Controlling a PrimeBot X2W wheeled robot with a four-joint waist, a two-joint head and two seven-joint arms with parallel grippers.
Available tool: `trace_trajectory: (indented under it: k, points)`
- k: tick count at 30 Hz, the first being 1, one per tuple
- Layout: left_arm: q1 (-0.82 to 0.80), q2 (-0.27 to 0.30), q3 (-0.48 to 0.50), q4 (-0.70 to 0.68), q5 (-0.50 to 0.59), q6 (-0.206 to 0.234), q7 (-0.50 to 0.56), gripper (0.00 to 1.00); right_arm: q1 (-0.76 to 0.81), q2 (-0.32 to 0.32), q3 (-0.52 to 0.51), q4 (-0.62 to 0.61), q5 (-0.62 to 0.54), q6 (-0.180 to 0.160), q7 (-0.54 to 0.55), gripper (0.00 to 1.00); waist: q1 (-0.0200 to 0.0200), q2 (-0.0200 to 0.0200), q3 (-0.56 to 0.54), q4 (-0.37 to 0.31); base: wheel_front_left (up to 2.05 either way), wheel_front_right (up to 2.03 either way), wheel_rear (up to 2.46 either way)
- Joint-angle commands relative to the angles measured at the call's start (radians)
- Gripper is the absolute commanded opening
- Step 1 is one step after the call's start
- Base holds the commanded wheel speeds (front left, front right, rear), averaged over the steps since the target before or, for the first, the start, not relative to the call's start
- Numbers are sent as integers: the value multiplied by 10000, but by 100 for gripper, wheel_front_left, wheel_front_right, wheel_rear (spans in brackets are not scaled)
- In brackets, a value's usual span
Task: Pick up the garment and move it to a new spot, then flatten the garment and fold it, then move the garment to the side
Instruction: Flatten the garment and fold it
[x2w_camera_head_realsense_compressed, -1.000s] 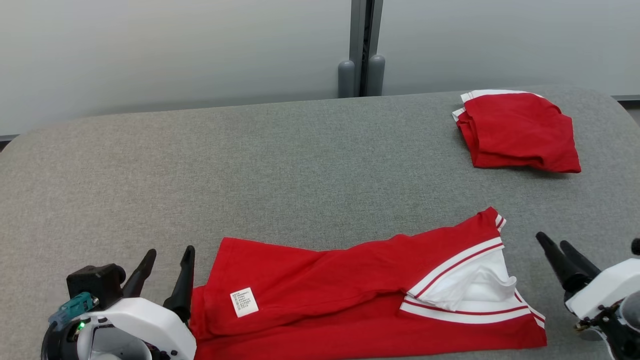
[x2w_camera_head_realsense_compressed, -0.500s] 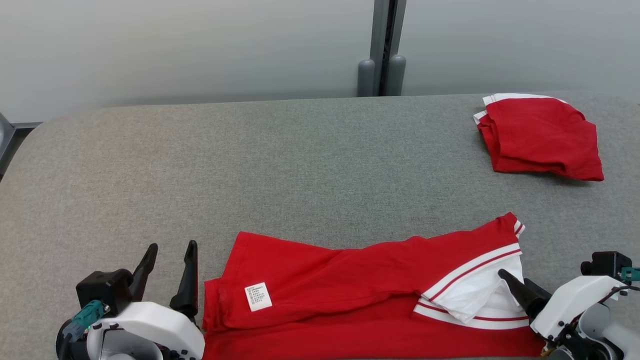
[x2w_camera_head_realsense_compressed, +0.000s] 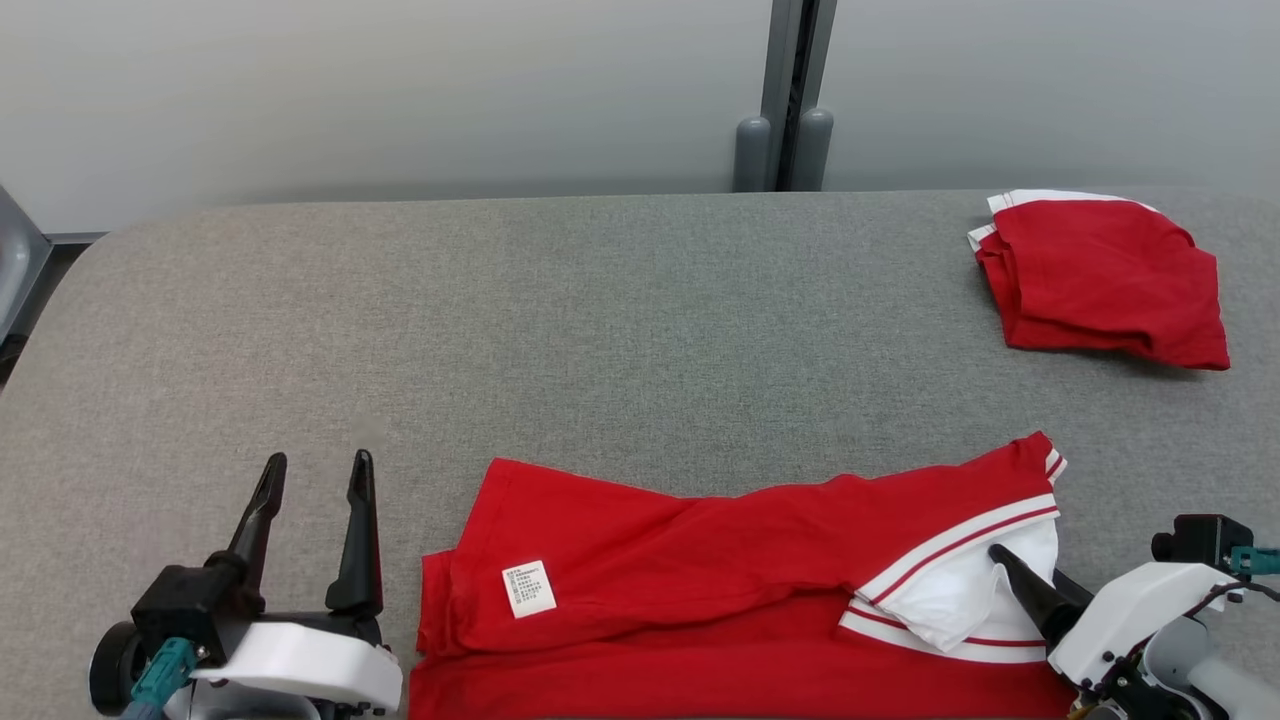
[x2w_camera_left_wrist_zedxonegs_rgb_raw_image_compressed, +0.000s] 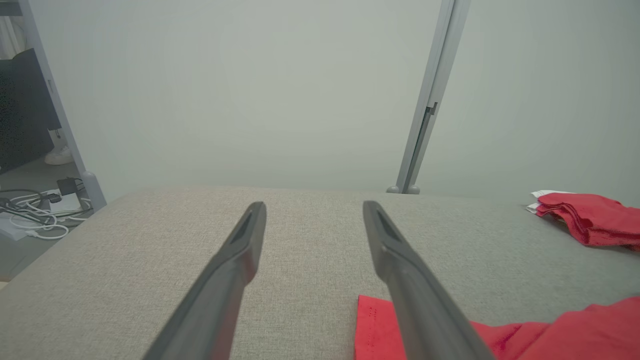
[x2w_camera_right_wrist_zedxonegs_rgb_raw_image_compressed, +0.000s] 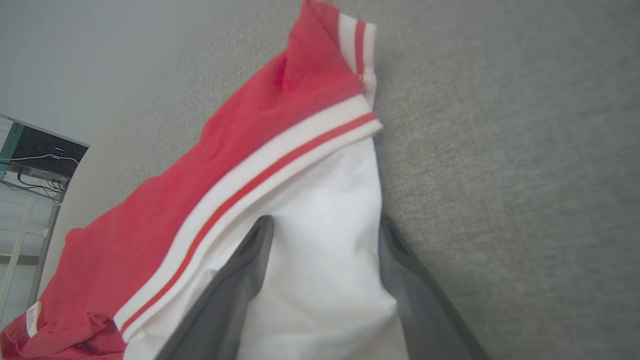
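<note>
The garment (x2w_camera_head_realsense_compressed: 700, 560) is a red shirt with a white, red-striped collar, lying lengthwise along the front of the grey table (x2w_camera_head_realsense_compressed: 600, 320). It has a white label (x2w_camera_head_realsense_compressed: 528, 588) near its left end. My right gripper (x2w_camera_head_realsense_compressed: 1015, 565) is open at the garment's right end. In the right wrist view its open fingers (x2w_camera_right_wrist_zedxonegs_rgb_raw_image_compressed: 250, 260) straddle a fold of the white collar fabric (x2w_camera_right_wrist_zedxonegs_rgb_raw_image_compressed: 325, 250). My left gripper (x2w_camera_head_realsense_compressed: 315, 465) stands open just left of the garment's left edge, holding nothing. The left wrist view shows that gripper (x2w_camera_left_wrist_zedxonegs_rgb_raw_image_compressed: 314, 205) above bare table, with the red corner (x2w_camera_left_wrist_zedxonegs_rgb_raw_image_compressed: 375, 325) beside its right finger.
A second red garment (x2w_camera_head_realsense_compressed: 1100, 275), folded, lies at the table's back right, also in the left wrist view (x2w_camera_left_wrist_zedxonegs_rgb_raw_image_compressed: 585, 220). A grey post (x2w_camera_head_realsense_compressed: 790, 100) stands against the pale wall behind. Cables (x2w_camera_left_wrist_zedxonegs_rgb_raw_image_compressed: 30, 215) lie on the floor past the table's left end.
The camera has turned, shifting the whole picture rightward. My right gripper has moved from beside the garment onto its white collar. My left gripper has reached a little forward, still open.
</note>
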Motion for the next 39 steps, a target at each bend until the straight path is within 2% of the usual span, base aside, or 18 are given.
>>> trace_trajectory:
  k: [1, 5, 6, 7, 11, 15, 25, 39]
  points:
    - [291, -264, 442, 51, 474, -279, -18, 100, 209, 202, 92, -17, -7, -2, 8, 100, 0, -1, -6, 0, 0, 0, 0]
    - [651, -915, 1155, 162, 1398, -812, -19, 100, 259, 229, 30, -120, -26, -2, -163, 100, 0, -1, 18, 3, 0, 0, 0]
    - [704, -1084, 1322, 172, 1613, -933, -19, 100, 260, 218, 3, -113, -34, -2, -217, 89, 0, -1, 26, 2, 0, 0, 0]
    - [735, -1241, 1485, 145, 1830, -1047, -19, 100, 243, 223, -8, -120, -53, -2, -262, 62, 0, -1, 36, -1, 0, 0, 0]
    - [965, -1816, 2098, 102, 2547, -1588, -18, 100, 182, 196, -87, -229, -117, 0, -462, 0, 0, -1, 58, -30, 0, 0, 0]
    - [1112, -2322, 2600, 137, 3076, -2084, -14, 100, 126, 131, -106, -369, -194, 0, -587, 0, 0, -1, 64, -51, 0, 0, 0]
    - [1209, -3049, 3441, 366, 3841, -2947, -14, 100, -32, -152, -226, -670, -431, 0, -918, 0, 0, -1, 18, -115, 0, 0, 0]
    - [1196, -3586, 4012, 516, 4373, -3659, -15, 100, -470, -1448, -528, -482, -740, -2, -968, 0, 0, -1, 34, -273, 0, 0, 0]
